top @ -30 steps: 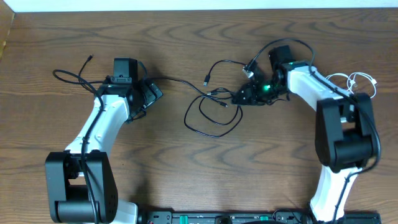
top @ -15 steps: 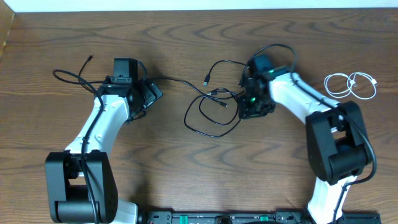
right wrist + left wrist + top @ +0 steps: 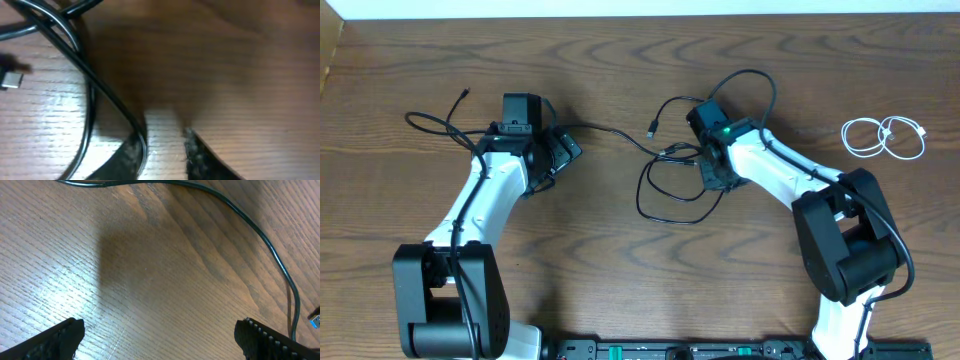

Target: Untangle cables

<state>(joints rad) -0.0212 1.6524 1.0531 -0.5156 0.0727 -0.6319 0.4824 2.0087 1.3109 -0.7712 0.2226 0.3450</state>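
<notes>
While the right pincer point(image 3: 164, 150) sits low over the black cables point(image 3: 672, 186) mid-worktop point(image 3: 620, 270), fingers nearly together, I cannot tell if it grips. The left pincer point(image 3: 160, 330) stands wide apart. The white cable point(image 3: 885, 137) lies far right.

We cannot read any words, numbers, brand names or signs in these pictures. The black bar point(image 3: 620, 351) at the bottom edge of the overhead view has some tiny marks on it, but they are too small for us to read.
</notes>
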